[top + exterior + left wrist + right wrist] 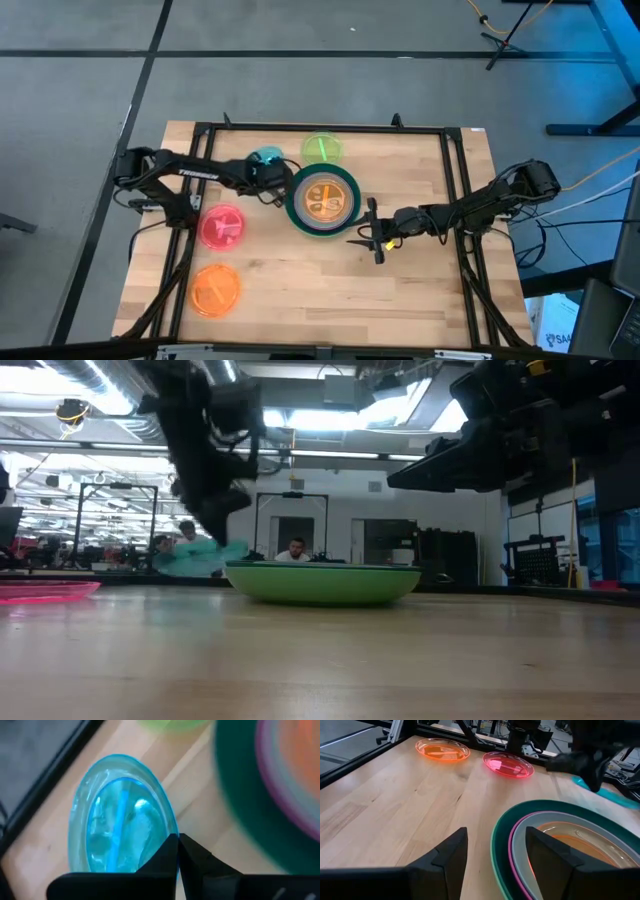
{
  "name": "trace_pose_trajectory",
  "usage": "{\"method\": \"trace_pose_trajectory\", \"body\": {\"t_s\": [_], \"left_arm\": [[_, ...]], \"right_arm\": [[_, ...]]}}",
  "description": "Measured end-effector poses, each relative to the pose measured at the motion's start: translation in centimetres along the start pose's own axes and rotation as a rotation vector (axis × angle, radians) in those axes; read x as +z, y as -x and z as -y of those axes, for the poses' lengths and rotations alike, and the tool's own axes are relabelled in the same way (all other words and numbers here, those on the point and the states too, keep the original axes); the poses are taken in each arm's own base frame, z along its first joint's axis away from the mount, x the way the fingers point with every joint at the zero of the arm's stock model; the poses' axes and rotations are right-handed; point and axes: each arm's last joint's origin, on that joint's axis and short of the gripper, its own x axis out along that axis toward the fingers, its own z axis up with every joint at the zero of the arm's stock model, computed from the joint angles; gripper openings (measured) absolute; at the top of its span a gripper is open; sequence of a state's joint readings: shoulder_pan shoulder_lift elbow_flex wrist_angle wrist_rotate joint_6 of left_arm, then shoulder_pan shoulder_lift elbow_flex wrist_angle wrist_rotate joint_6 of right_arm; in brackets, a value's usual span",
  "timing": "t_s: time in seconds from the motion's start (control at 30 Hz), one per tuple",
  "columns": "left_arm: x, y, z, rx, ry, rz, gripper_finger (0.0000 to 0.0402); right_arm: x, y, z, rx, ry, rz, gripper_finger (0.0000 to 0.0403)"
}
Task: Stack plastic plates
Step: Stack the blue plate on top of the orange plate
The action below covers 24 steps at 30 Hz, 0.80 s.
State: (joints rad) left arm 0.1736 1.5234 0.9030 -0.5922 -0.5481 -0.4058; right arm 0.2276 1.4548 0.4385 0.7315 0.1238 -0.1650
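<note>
Mid-table stands a stack of large plates (321, 201): dark green rim, magenta and grey inside, a translucent orange plate on top, and a light green underside (320, 584). My left gripper (271, 172) is shut on the small blue plate (266, 157) just left of the stack. A lime plate (322, 148) lies flat behind the stack. A red plate (222, 226) and an orange plate (215, 290) lie flat at the near left. My right gripper (375, 237) hangs open at the stack's right, near side, touching nothing. My left gripper pinches the blue plate's rim (169, 831) between its two shut fingers (165, 857), at the edge nearest the stack. The fingers reach in from the table's left, slanting down. The plate sits tilted in the hold (196, 558); whether its far edge rests on the table cannot be told.
A black frame rail (320, 127) runs round the table's far, left and right sides. Bare wood lies at the near middle and near right (400, 300). People sit in the room beyond the table (295, 548).
</note>
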Motion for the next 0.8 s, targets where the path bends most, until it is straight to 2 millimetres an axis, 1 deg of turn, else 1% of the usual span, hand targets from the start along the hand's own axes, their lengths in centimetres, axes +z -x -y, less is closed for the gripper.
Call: {"method": "trace_pose_trajectory", "body": {"t_s": [0.13,0.27,0.4,0.5,0.6,0.67,0.8], "left_arm": [[1.4,2.1,1.6,-0.045,-0.058,0.094,0.0003],[2.2,4.1,3.5,-0.118,-0.156,0.206,0.0003],[2.2,5.8,5.6,-0.201,-0.318,0.330,0.0003],[2.2,6.8,6.9,-0.310,-0.402,0.403,0.0004],[2.3,7.3,7.9,-0.428,-0.449,0.471,0.0004],[2.3,7.1,8.5,-0.494,-0.490,0.510,0.0004],[2.5,6.5,9.3,-0.529,-0.529,0.555,0.0004]], "right_arm": [[0.0,0.0,0.0,0.000,-0.001,0.000,0.0193],[0.0,0.0,0.0,0.000,-0.002,-0.001,0.0193],[0.0,0.0,0.0,0.000,-0.002,0.000,0.0193],[0.0,0.0,0.0,0.000,-0.002,0.000,0.0193],[0.1,0.0,0.0,-0.001,-0.003,0.005,0.0193],[0.0,0.0,0.0,-0.001,-0.003,0.005,0.0193],[0.0,0.0,0.0,-0.001,-0.003,0.003,0.0193]]}}
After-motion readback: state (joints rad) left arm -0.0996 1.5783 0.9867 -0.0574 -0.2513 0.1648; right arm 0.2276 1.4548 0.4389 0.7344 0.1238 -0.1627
